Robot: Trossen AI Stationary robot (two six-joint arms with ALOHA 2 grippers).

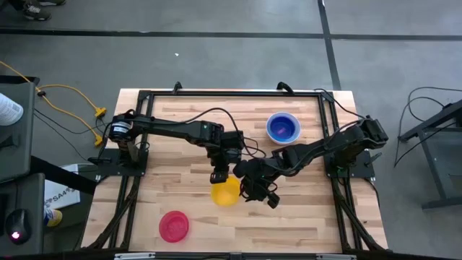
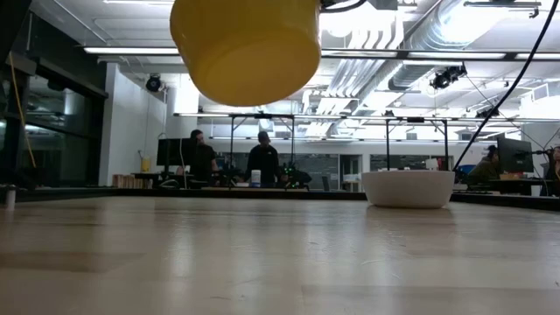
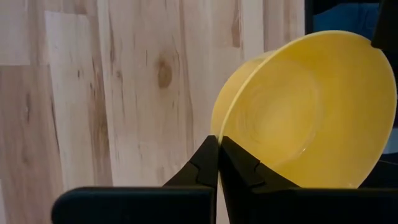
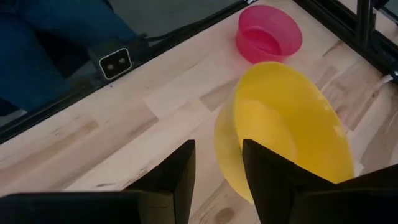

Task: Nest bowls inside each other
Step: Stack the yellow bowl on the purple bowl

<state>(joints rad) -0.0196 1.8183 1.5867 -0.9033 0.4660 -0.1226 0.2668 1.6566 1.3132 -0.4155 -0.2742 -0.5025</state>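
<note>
Two grippers meet mid-table at the yellow bowl [image 1: 225,193], lifted off the wood: left gripper [image 1: 219,177] pinches its rim shut, right gripper [image 1: 254,189] stands partly open beside it, so hand it over, then carry it level toward the blue-in-white stack [image 1: 282,128] near the far edge.

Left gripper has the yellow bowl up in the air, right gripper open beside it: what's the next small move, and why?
Probably close the right gripper on the yellow bowl's rim, to take it over before it goes to the white bowl, which already holds the blue one. The left gripper is shut on its rim, lifted clear of the table; the right gripper holds nothing.
</note>
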